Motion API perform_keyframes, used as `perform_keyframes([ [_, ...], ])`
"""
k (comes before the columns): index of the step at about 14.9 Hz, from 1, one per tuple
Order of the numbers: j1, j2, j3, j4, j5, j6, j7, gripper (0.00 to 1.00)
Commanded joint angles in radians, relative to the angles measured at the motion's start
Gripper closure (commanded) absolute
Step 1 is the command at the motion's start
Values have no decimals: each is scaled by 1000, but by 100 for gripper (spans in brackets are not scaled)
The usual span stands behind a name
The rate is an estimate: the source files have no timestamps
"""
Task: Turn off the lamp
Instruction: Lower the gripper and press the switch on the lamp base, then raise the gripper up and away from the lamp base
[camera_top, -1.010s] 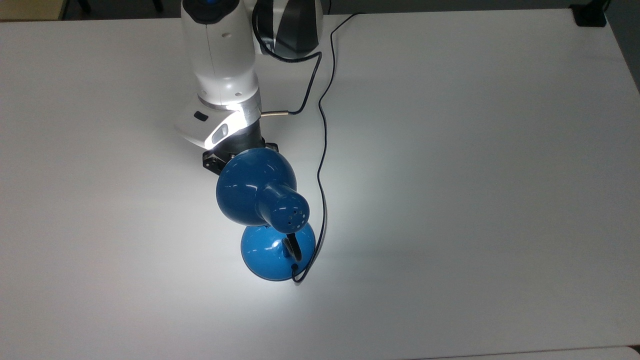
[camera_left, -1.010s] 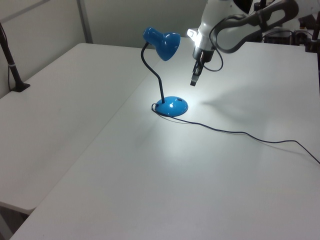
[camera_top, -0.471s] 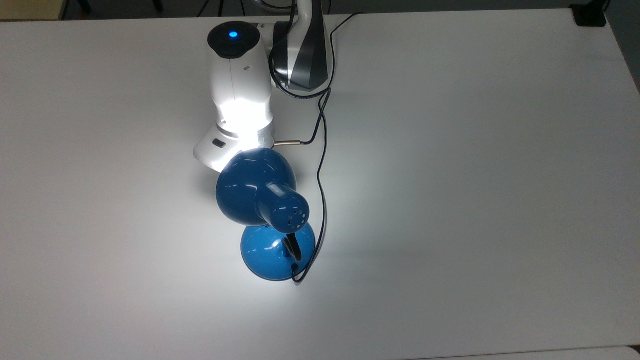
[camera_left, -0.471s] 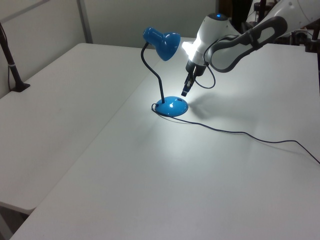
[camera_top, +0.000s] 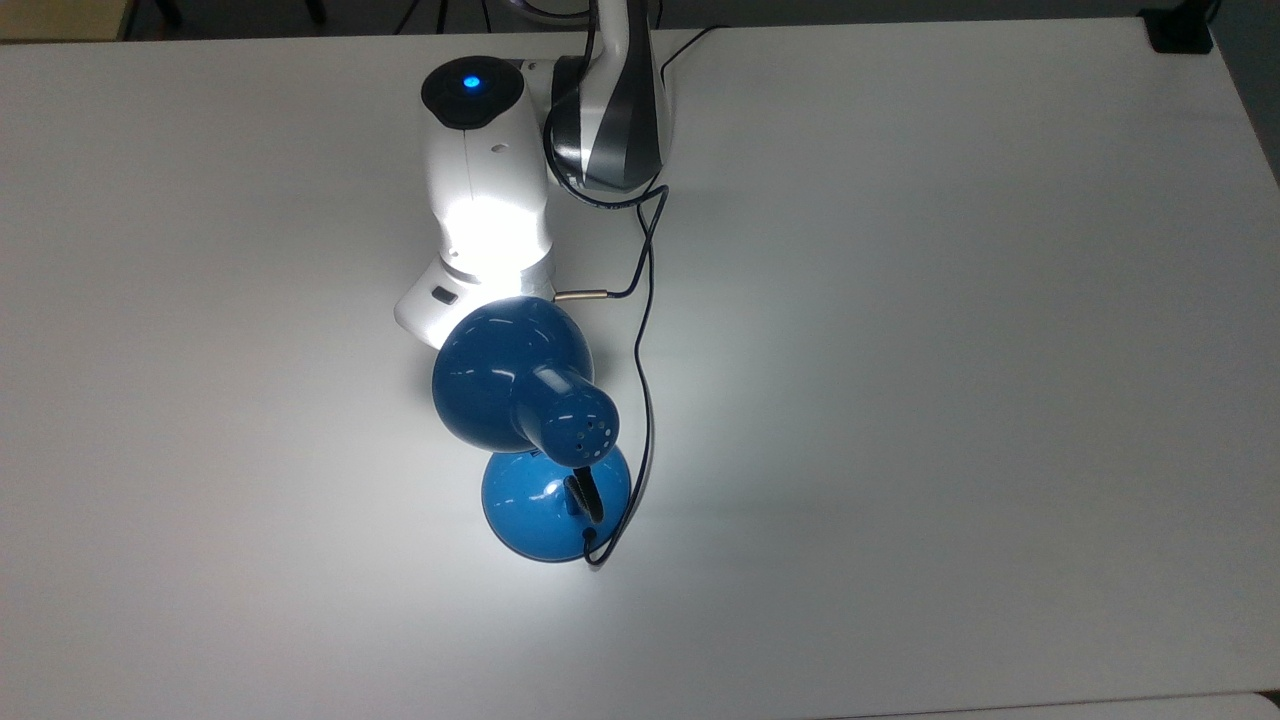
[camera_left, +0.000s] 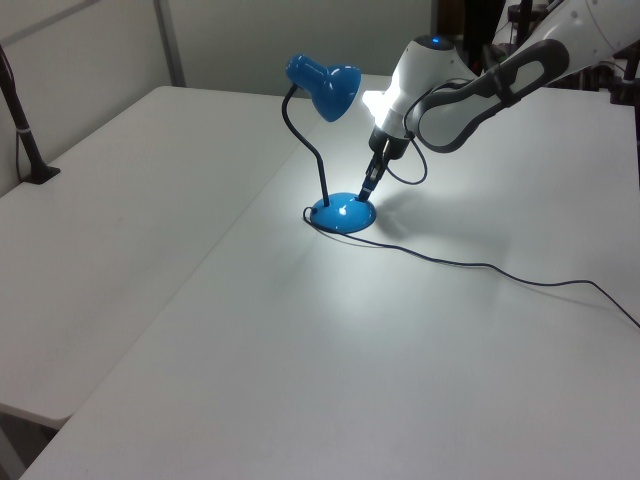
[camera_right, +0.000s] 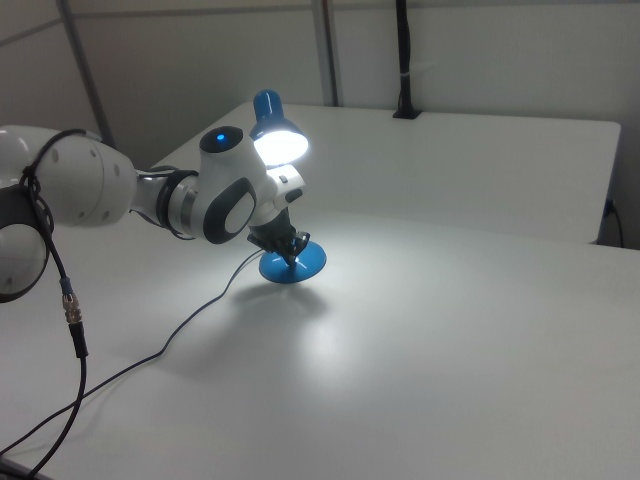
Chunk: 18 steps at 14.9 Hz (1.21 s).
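In the left view, a black clamp post (camera_left: 22, 130) stands at the far left edge of the white table (camera_left: 200, 380), with a wide bare stretch of tabletop between it and the lamp (camera_left: 325, 88). The lamp stands near the middle of the table, lit, its shade casting a bright pool on the surface around its round blue base (camera_left: 342, 213). The bent black neck (camera_left: 305, 150) rises from the base to the shade. Just right of the neck, the gripper (camera_left: 368, 186) points down at the base, its tip at or barely above the dome's far side; whether it touches cannot be told, but the fingers are closed. The white arm (camera_left: 470, 85) reaches in from the left view's upper right. The thin black cord (camera_left: 480, 266) runs from the base to the left view's right edge, lying flat on the table.

In the top view, the shade (camera_top: 510, 375) covers the gripper, and the arm's wrist (camera_top: 485, 190) lies just above it. Open tabletop spreads to both sides and toward the top view's lower edge.

In the right view, the gripper (camera_right: 290, 246) sits over the base (camera_right: 293, 265), with free table to the right view's right.
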Motion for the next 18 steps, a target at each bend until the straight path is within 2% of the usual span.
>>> perform_keyframes([
  [1, 9, 15, 10, 8, 20, 23, 14, 100],
  [8, 15, 32, 12, 2, 18, 46, 13, 100],
  [12, 14, 8, 12, -38, 15, 22, 10, 100],
  [16, 6, -90, 10, -38, 10, -254, -3, 100],
  [17, 6, -118, 9, -38, 7, -319, -6, 98],
  [18, 5, -150, 4, -38, 6, -390, -10, 91],
])
